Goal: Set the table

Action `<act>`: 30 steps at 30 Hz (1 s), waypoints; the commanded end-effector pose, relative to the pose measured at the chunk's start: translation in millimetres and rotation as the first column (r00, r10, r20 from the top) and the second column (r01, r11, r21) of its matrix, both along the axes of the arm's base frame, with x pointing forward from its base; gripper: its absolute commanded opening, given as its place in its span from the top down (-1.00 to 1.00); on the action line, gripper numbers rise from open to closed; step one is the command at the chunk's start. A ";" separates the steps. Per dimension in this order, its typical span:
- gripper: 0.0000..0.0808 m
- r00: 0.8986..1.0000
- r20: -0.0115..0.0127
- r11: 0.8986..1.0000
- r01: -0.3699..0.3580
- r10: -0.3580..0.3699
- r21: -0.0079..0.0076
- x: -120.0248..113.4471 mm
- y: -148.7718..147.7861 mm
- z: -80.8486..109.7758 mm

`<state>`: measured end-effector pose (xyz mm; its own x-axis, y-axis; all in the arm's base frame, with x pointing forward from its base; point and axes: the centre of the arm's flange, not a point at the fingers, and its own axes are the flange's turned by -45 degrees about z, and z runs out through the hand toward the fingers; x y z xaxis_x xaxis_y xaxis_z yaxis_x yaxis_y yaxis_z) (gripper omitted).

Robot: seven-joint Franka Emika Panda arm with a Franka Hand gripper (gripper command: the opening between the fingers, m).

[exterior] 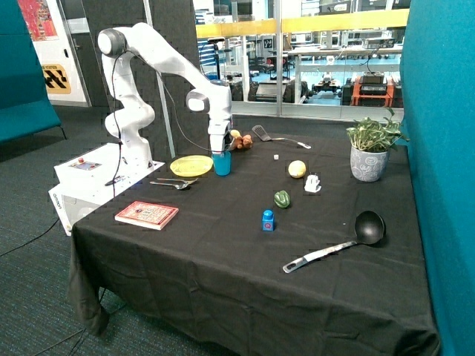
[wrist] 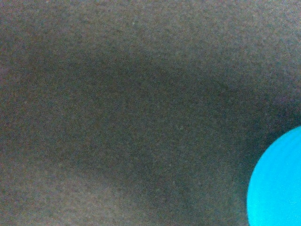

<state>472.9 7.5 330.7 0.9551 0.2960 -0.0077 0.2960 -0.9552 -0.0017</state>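
Note:
A blue cup [exterior: 221, 165] stands on the black tablecloth [exterior: 223, 252] just beside a yellow plate [exterior: 191, 165]. My gripper [exterior: 220, 150] is straight above the cup, down at its rim. A fork and a spoon [exterior: 174, 182] lie on the cloth in front of the plate. In the wrist view only the black cloth [wrist: 122, 113] and a curved part of the blue cup [wrist: 280, 186] show, very close.
A red book [exterior: 147, 214] lies near the table's front corner. A spatula [exterior: 274, 136] and small fruits [exterior: 241, 140] lie behind the cup. A lemon [exterior: 297, 169], green pepper [exterior: 282, 199], blue toy [exterior: 268, 219], black ladle [exterior: 349, 239] and potted plant [exterior: 369, 152] lie further along.

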 end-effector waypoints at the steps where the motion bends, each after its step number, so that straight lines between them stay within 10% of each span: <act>1: 0.83 1.000 0.008 1.000 -0.005 0.005 0.001 -5.9 2.1 -3.7; 17: 0.59 1.000 0.008 1.000 -0.010 0.010 0.001 -4.7 2.0 -0.9; 30: -0.09 1.000 0.008 1.000 -0.016 0.016 0.001 -1.5 4.6 -0.3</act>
<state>468.1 10.1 329.7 0.9520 0.3062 0.0029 0.3062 -0.9520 0.0001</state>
